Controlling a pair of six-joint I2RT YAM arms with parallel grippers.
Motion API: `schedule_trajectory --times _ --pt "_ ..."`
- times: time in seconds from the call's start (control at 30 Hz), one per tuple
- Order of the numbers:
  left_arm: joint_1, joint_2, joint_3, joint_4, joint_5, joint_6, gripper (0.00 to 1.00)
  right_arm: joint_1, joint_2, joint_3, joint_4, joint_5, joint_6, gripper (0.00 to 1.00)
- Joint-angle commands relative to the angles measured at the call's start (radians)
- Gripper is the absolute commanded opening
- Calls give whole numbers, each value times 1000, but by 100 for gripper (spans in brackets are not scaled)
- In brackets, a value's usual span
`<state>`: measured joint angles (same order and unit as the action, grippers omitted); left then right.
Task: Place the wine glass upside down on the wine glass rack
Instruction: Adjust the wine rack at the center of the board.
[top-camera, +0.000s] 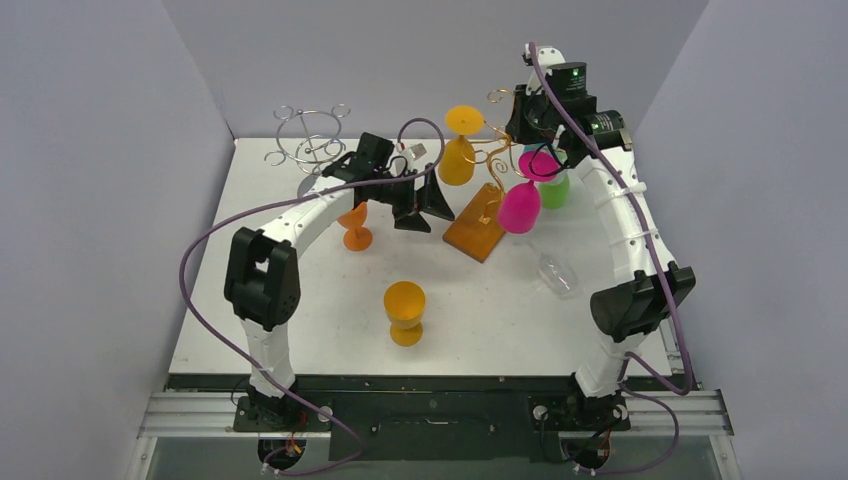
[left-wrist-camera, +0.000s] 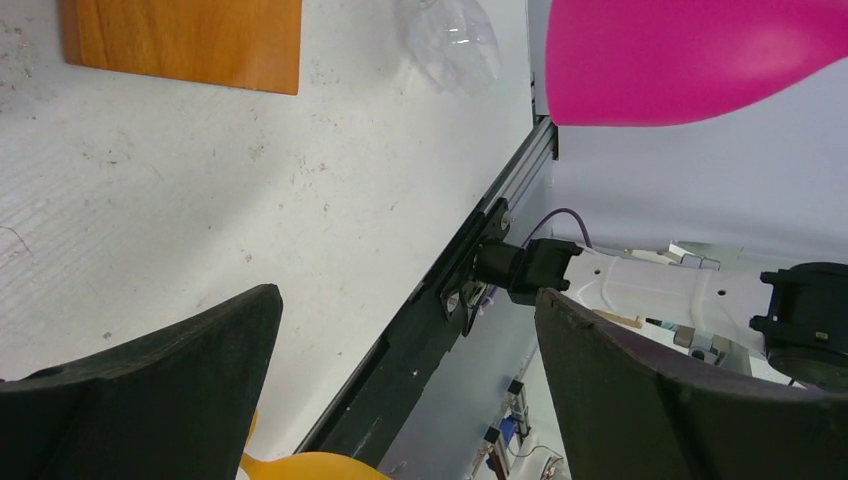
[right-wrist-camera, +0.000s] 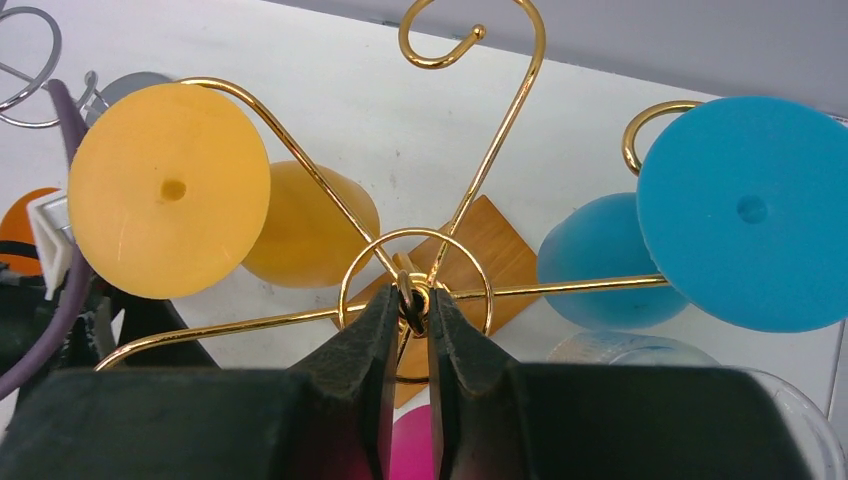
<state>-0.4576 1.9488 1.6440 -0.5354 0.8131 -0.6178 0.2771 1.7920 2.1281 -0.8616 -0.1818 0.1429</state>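
Note:
A gold wire wine glass rack (top-camera: 490, 150) stands on a wooden base (top-camera: 478, 232). A yellow glass (top-camera: 460, 142) and a blue glass (right-wrist-camera: 745, 215) hang from it upside down. My right gripper (right-wrist-camera: 412, 300) is over the rack's centre ring (right-wrist-camera: 415, 240), its jaws almost closed on the rack's centre top. A magenta wine glass (top-camera: 521, 203) is upside down by a rack arm, and its pink shows between the fingers (right-wrist-camera: 415, 445). My left gripper (top-camera: 418, 200) is open and empty just left of the wooden base. In its own view the left gripper (left-wrist-camera: 405, 295) faces the magenta bowl (left-wrist-camera: 690, 60).
A yellow-orange glass (top-camera: 405, 310) stands at front centre. An orange glass (top-camera: 356, 232) sits under my left arm. A clear glass (top-camera: 558, 275) lies on its side at the right, and a green glass (top-camera: 556, 192) stands behind the magenta one. A silver wire rack (top-camera: 310, 140) is at back left.

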Motion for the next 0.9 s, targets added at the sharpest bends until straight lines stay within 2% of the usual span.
schedule_trajectory --times 0.0,0.13,0.37,0.57,0.67,0.77,0.87 --pt "34 -89 84 -113 40 74 96 16 -36 44 48 25 -27 14" --pt "80 -131 78 -144 47 83 96 30 -42 44 54 19 -35 25" --pt "151 -203 107 -197 91 100 96 39 -47 74 68 9 -4 34" --pt "203 -236 187 -217 145 95 96 38 -122 94 70 46 41 53" --pt "237 -240 257 -234 167 103 96 11 -196 74 80 64 89 66" --pt "284 -244 331 -231 184 99 96 -100 -337 -86 179 -10 231 75" --pt "335 -244 401 -246 174 126 96 -299 -515 -388 382 -183 428 77"
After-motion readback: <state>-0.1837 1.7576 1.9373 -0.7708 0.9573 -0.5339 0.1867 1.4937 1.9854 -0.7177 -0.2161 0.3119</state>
